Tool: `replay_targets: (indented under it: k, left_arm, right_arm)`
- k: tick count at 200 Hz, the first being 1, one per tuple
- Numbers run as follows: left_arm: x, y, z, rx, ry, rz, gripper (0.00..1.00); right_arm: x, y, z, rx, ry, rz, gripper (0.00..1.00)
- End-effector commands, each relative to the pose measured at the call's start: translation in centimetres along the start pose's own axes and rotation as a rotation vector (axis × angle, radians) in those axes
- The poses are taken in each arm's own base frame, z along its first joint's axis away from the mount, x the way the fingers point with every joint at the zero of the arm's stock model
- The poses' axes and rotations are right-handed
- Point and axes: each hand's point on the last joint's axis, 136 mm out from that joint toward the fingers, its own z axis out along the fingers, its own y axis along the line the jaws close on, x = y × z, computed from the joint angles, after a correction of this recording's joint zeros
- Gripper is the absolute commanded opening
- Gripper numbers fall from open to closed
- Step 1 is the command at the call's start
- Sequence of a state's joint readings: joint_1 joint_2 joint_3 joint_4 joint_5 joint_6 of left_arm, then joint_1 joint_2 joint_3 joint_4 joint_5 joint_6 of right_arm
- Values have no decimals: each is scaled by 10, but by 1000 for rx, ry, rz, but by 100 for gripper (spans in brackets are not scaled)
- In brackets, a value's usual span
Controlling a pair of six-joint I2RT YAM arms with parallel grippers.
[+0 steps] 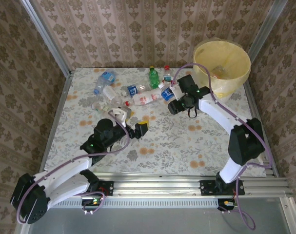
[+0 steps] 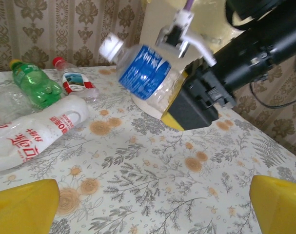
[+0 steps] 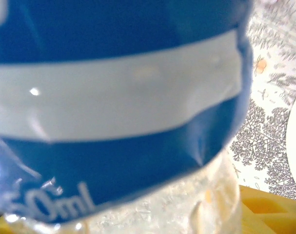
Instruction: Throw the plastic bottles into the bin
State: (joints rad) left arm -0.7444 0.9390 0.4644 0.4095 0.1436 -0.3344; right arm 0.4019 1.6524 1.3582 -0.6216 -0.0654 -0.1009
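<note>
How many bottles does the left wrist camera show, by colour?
Green bottle: 1
Blue-label bottle, in the right gripper: 1
Red-label bottles: 2
Clear bottle, cut off at left edge: 1
Total: 5

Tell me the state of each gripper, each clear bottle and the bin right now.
right gripper: shut on blue-label bottle
blue-label bottle: gripped, tilted, off the table
left gripper: open, empty
green bottle: lying on its side
red-label bottle: lying on its side
bin: upright, lined, top open
</note>
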Motion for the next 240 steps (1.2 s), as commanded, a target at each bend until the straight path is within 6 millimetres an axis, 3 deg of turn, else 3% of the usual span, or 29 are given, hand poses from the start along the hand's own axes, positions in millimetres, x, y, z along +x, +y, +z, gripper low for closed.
replay_targets:
  k: [1,35,45,50,91,146,187,240]
  left_arm:
    - [-32,-18,9,93,-104,-45,100]
    - [-53,-31,31,172,-153,-80,100]
    - [-60,-35,36,195,-173,-84,100]
    - [-63,-37,38,206,-180,-86,100]
    - [-84,-49,50,277,-236,-92,99]
    - [-92,-62,63,369,-245,-120,94]
    - [-90,-60,74,371,-233,-141,86]
    - [-91,-64,82,396,-228,-150,79]
  right_arm:
    - [-21,19,-31,-55,-142,41,48]
    - [-35,46,-65,-147,-304,31,48]
    - [-34,52,-65,-162,-319,27,48]
    - [-36,55,-78,-169,-355,21,48]
    - [-30,67,-96,-203,-422,16,48]
    - [-18,90,-104,-274,-445,-33,48]
    - [-14,107,-109,-330,-461,-67,48]
    - [-7,114,-108,-355,-458,-77,49]
